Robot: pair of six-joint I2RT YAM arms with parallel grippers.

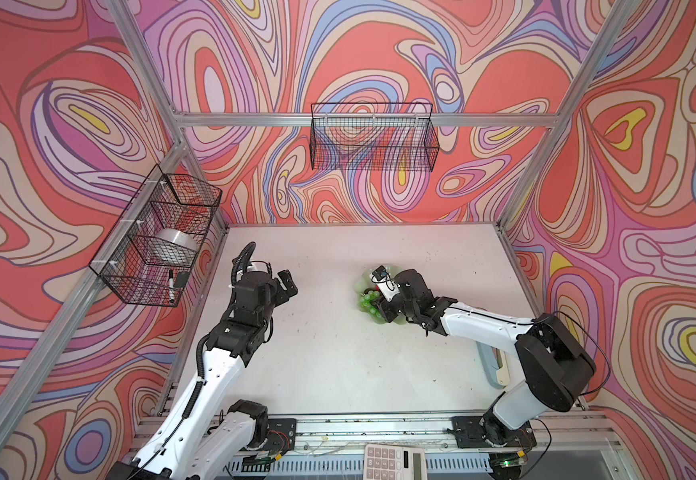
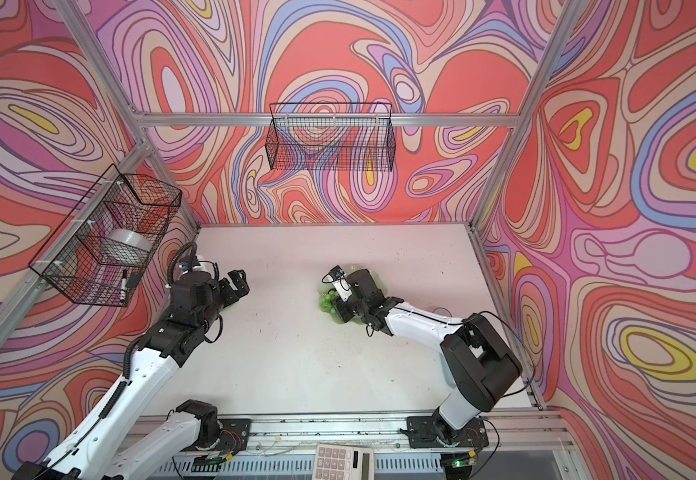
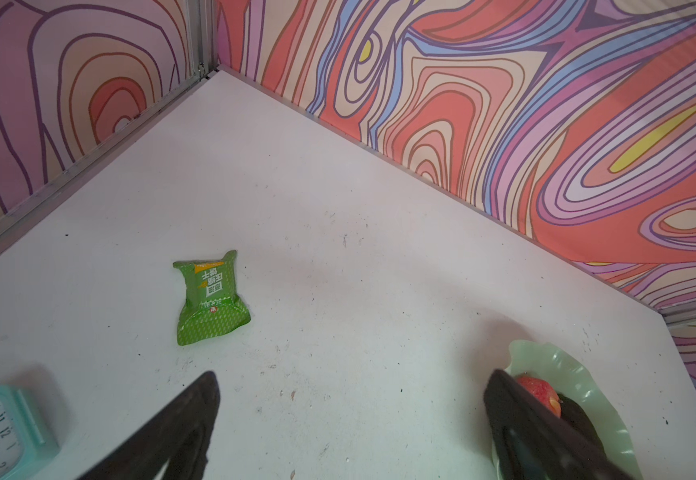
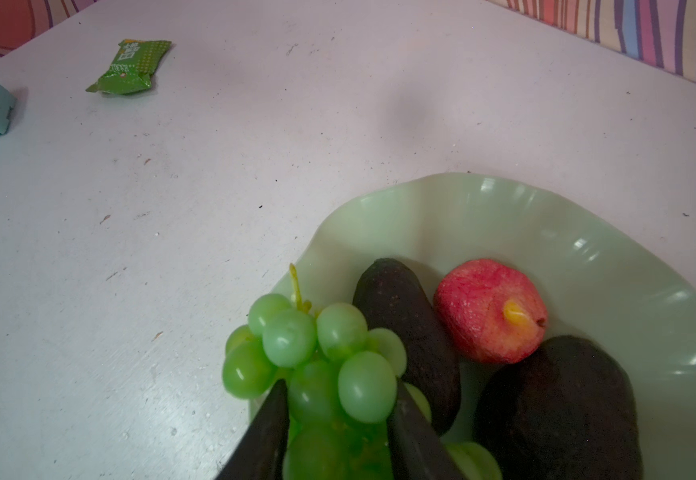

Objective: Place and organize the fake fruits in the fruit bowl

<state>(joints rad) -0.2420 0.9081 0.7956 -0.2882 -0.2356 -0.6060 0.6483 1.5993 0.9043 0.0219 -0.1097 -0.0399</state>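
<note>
Four fake fruits lie inside the wide, shallow, pale mint-green glossy dish (image 4: 504,199) with a wavy scalloped rim, which stands on the scuffed white counter (image 1: 338,353) right of the middle. The bunch of glossy bright green translucent grapes (image 4: 325,365) sits at the dish's left side, its outermost grapes reaching over the rim. Touching the bunch lies one dark blackish-green pear-shaped avocado (image 4: 408,332); the small red apple (image 4: 489,309), a yellow stub at its end, sits just beside that avocado's other flank, and a second dark avocado (image 4: 558,407) lies just beside the apple. The right pincer (image 4: 340,386) hangs over the bunch with its two dark fingers (image 4: 267,432) a little apart, one on either side of the grapes and against them; whether they press the bunch I cannot tell. The left pincer (image 3: 350,376) hovers above the counter's left part, its jaws wide apart and holding nothing. Well left of the dish a small crinkled green snack packet (image 3: 209,299) lies flat on the counter, and a small mint-green square alarm clock (image 3: 5,428) stands nearer and further left. A black wire basket (image 1: 159,237) on the left wall holds a roll of clear tape (image 1: 176,245) and a marker (image 1: 170,284); a second wire basket (image 1: 373,137) hangs on the far wall. A pale calculator (image 1: 394,461) lies at the near edge.
</note>
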